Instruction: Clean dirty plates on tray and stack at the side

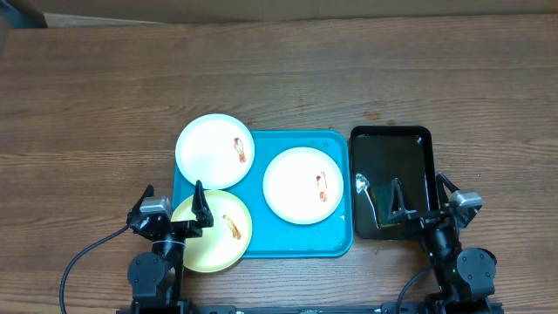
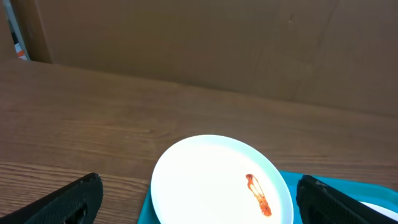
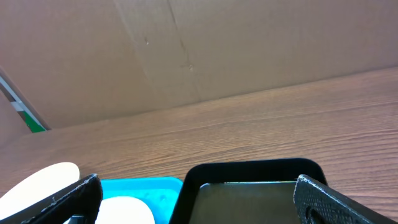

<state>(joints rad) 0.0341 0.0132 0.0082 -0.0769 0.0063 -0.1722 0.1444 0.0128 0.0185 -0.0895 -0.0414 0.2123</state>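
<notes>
The turquoise tray (image 1: 296,242) lies in the middle of the table. One white plate (image 1: 214,151) with a red smear overhangs the tray's far left corner. A second smeared white plate (image 1: 303,185) sits on its right half. A pale yellow plate (image 1: 218,234) with an orange smear overhangs the front left corner. My left gripper (image 1: 173,205) is open at the yellow plate's left edge, holding nothing. In the left wrist view the far white plate (image 2: 217,180) lies ahead between the open fingers (image 2: 68,199). My right gripper (image 1: 422,196) is open over the black tray.
A narrow black tray (image 1: 391,131) stands just right of the turquoise one, with a spoon (image 1: 363,185) and something greenish at its near end. In the right wrist view the black tray (image 3: 249,171) and the turquoise tray (image 3: 143,185) lie ahead. Brown cardboard walls the far side.
</notes>
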